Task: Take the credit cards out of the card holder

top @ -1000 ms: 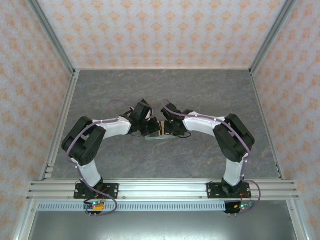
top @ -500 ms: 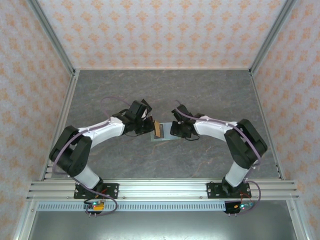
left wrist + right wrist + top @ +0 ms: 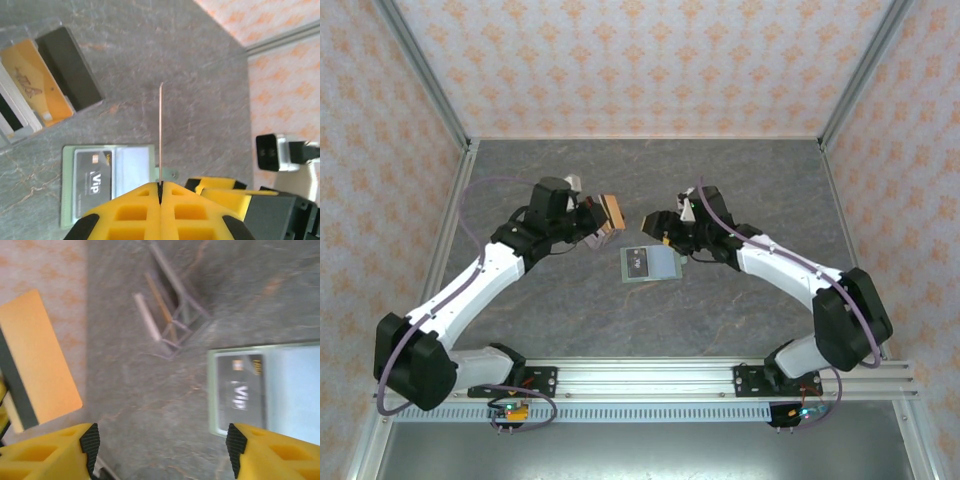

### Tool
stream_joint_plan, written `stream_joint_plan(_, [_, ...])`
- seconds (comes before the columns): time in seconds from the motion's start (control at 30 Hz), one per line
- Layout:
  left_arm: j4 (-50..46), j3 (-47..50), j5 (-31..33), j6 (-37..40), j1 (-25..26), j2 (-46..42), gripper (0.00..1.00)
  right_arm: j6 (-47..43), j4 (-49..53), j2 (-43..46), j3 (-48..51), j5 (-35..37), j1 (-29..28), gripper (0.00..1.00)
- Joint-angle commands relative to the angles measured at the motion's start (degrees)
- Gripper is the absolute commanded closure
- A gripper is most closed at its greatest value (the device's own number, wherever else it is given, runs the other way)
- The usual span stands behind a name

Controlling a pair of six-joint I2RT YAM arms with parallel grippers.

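The sage-green card holder [image 3: 650, 264] lies open and flat on the grey table, a black "VIP" card [image 3: 93, 179] in one panel and a pale panel beside it. My left gripper [image 3: 597, 218] hovers up and to the left of it, shut on a golden-brown credit card [image 3: 613, 212]. The left wrist view shows that card edge-on [image 3: 160, 135], rising from the closed jaws [image 3: 160, 187]. My right gripper [image 3: 658, 228] stands open just behind the holder with nothing between its fingers [image 3: 161, 445]. From the right wrist, the held card [image 3: 40, 360] is at the left and the holder [image 3: 212, 390] at the right.
A small bundle of brown, black and beige cards [image 3: 50, 85] rests on the table beyond the holder, and it appears again in the right wrist view [image 3: 167, 322]. Patterned walls with metal rails [image 3: 445, 240] enclose the table.
My left gripper has lifted the golden-brown card out and carried it back and left. The right gripper has opened and risen. The holder now lies flat.
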State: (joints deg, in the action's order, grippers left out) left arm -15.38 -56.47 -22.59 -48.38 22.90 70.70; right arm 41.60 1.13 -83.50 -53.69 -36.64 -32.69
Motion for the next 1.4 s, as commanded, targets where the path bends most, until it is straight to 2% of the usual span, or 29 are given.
stream_joint_plan(0.0, [9.0, 2.5, -3.5, -6.7, -0.5, -1.4, 1.00, 8.0, -10.9, -2.5, -3.4, -7.7, 0.0, 0.27])
stream_joint_plan(0.1, [15.1, 2.4, -7.3, -10.6, -0.5, 0.4, 1.00, 11.7, -14.7, -5.1, -6.2, -9.4, 0.0, 0.26])
stream_joint_plan(0.27, [19.8, 3.4, -8.4, -13.8, -0.7, 1.5, 1.00, 16.2, -20.0, -6.9, -8.7, -11.9, 0.0, 0.28])
stream_joint_plan(0.43, [19.9, 3.9, -8.7, -14.4, -1.2, 1.8, 1.00, 18.9, -23.7, -6.7, -8.4, -13.1, 0.0, 0.45])
stream_joint_plan(0.73, [19.8, 6.0, -9.1, -14.8, -2.3, 0.8, 1.00, 17.3, -22.3, -4.4, -7.0, -11.5, 0.8, 0.60])
stream_joint_plan(0.83, [19.2, 6.2, -9.5, -14.8, -2.6, 0.5, 1.00, 15.9, -20.7, -4.4, -7.4, -11.1, 0.7, 0.68])
stream_joint_plan(0.97, [16.7, 6.5, -9.0, -14.2, -3.1, -0.1, 0.98, 12.9, -16.8, -4.3, -8.1, -9.9, 0.8, 0.87])
stream_joint_plan(1.0, [15.4, 6.5, -8.5, -13.8, -3.3, -0.2, 0.90, 11.6, -14.7, -4.2, -8.5, -9.1, 0.8, 0.94])
stream_joint_plan(1.07, [12.9, 6.8, -7.5, -12.9, -3.7, -0.6, 0.71, 8.6, -10.8, -3.8, -9.0, -7.1, 0.8, 1.00])
stream_joint_plan(1.2, [6.1, 8.0, -2.8, -9.8, -5.0, -2.0, 0.33, 1.5, -4.0, -3.6, -9.6, -1.5, 0.4, 1.00])
stream_joint_plan(1.27, [1.3, 8.4, 1.5, -7.3, -5.6, -3.2, 0.20, -3.5, -0.2, -3.7, -10.3, 3.0, -0.9, 1.00])
stream_joint_plan(1.37, [-4.4, 9.3, 8.6, -3.0, -6.2, -5.1, 0.10, -11.9, 3.8, -4.7, -11.7, 11.0, -3.8, 1.00])
